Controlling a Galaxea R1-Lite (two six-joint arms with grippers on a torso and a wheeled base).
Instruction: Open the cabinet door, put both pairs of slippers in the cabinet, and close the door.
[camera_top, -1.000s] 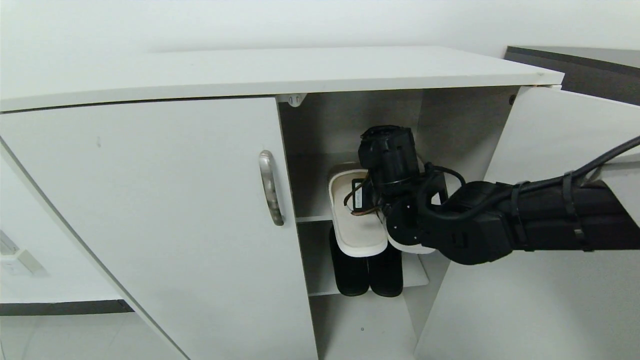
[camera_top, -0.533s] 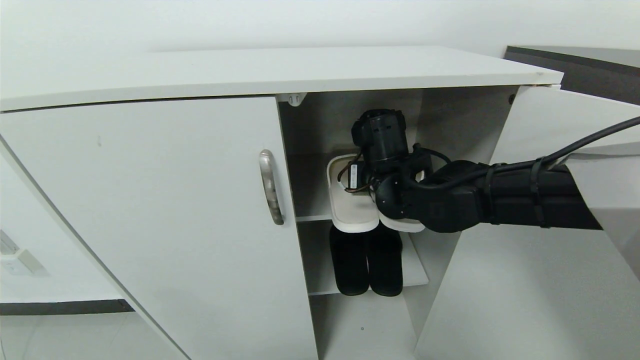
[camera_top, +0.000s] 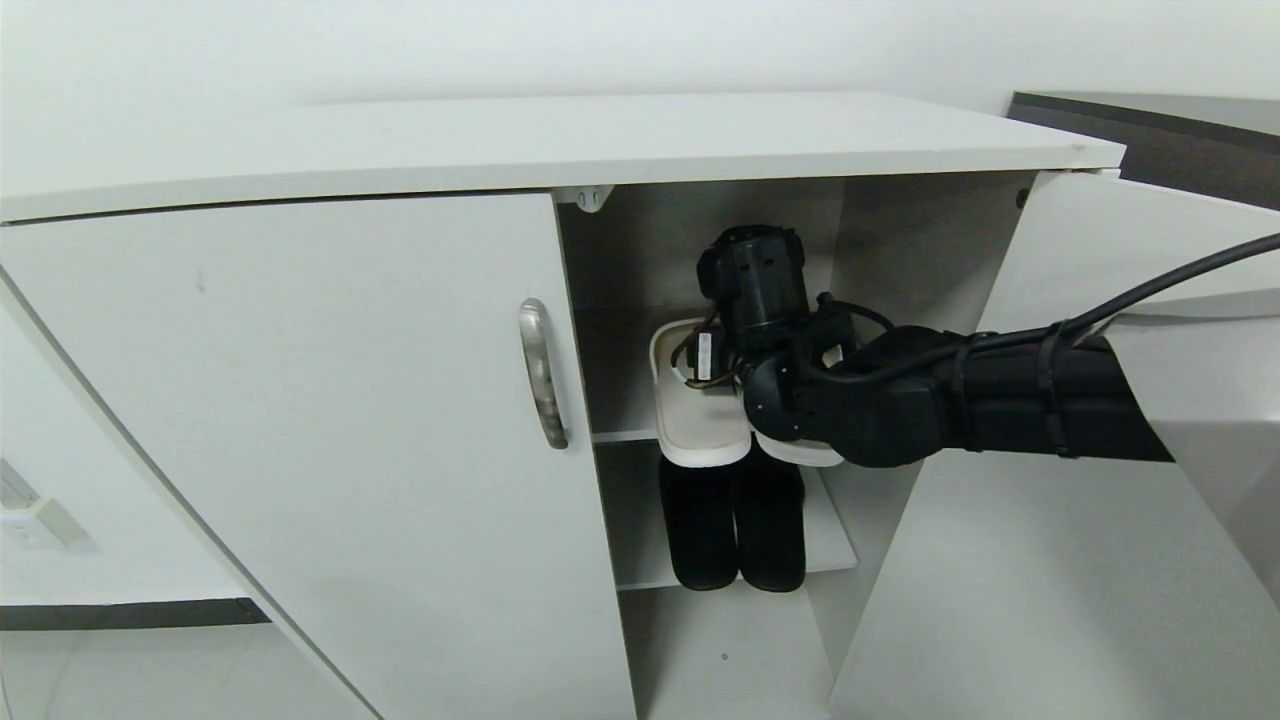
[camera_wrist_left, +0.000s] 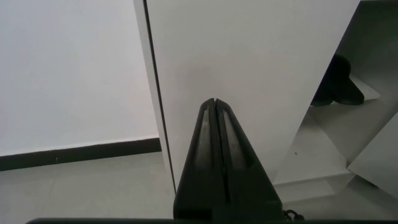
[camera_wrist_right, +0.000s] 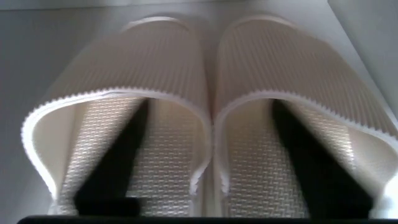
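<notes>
White right door (camera_top: 1010, 580) open, nearest: first step done. Left gripper (camera_wrist_left: 214, 107) outside cabinet, before shut left door (camera_top: 300, 420), jaws clenched on nothing. Black slippers (camera_top: 735, 520) stowed side by side on lower shelf (camera_top: 835, 545). Above them, white slippers (camera_top: 700, 425) at upper shelf (camera_top: 615, 375), heels past front edge. Right gripper (camera_wrist_right: 210, 134) has one finger inside each, jaws opened, pair released. Judgement: second pair nearly placed. Left to do: push deeper, pull arm out, shut right door.
</notes>
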